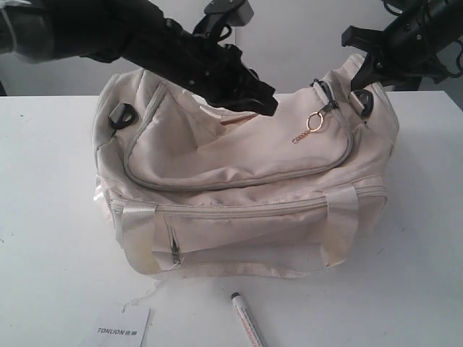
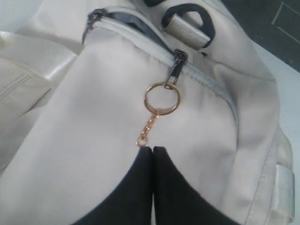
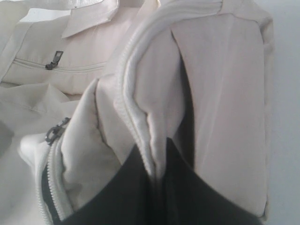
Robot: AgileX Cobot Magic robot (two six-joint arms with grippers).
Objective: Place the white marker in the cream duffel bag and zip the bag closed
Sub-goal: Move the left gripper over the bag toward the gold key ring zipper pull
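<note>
- Exterior view: the white marker [image 1: 244, 318] lies on the table [image 1: 51, 217] just in front of the cream duffel bag [image 1: 246, 166], outside it; a paper tag [image 1: 121, 329] lies near
- Left gripper [image 2: 153, 151]: jaws pressed together, holding nothing; tips just beside the gold chain pull [image 2: 157, 110] on the top flap
- Right gripper [image 3: 156, 157]: pinched narrow on a fold of the bag's end, by the zipper

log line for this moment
left gripper: shut, by gold chain pull | right gripper: shut on cream duffel bag | white marker: on table
</note>
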